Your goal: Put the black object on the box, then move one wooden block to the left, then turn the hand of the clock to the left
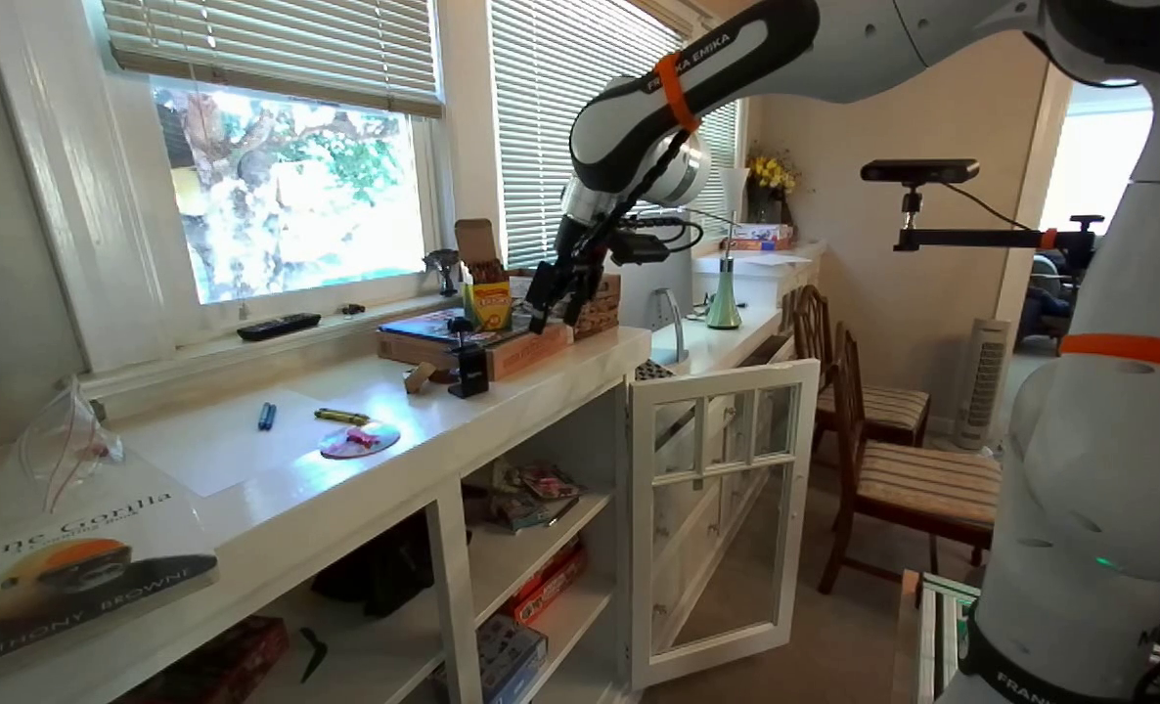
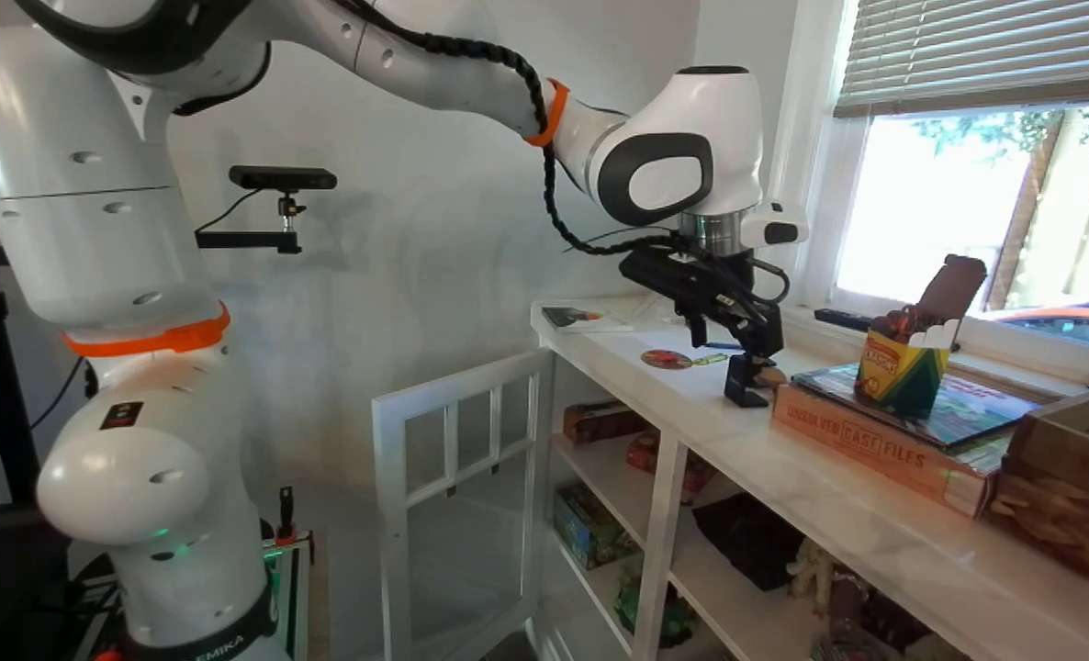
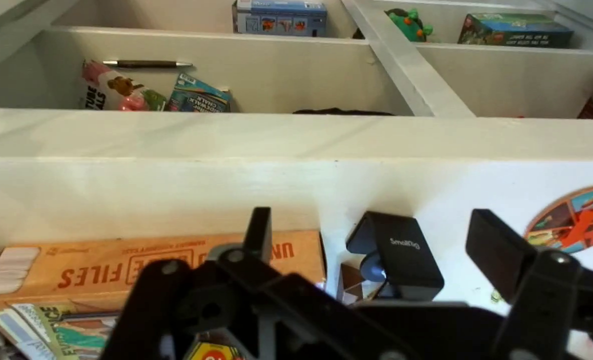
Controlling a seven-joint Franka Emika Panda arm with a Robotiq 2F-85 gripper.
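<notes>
The black object, a SmallRig clamp (image 1: 469,364), stands on the white counter beside the low orange-brown box (image 1: 529,354) marked Unsolved Case Files. My gripper (image 1: 556,321) is open above and apart from the clamp. In the wrist view the clamp (image 3: 406,255) appears between the spread fingers (image 3: 496,250), nothing held. A colorful round disc with a red hand, the clock (image 1: 359,440), lies flat on the counter; it is partly cut off in the wrist view (image 3: 576,220). A small brown angular piece (image 1: 420,377) lies behind the clamp; I cannot tell whether it is a wooden block.
A yellow-green crayon carton (image 2: 903,372) stands on the box, with a wooden crate (image 2: 1072,468) beside it. Blue sticks (image 1: 266,417) and yellow-green sticks (image 1: 341,417) lie near the disc. A book (image 1: 81,577) rests at the counter's end. A cabinet door (image 1: 722,470) hangs open below.
</notes>
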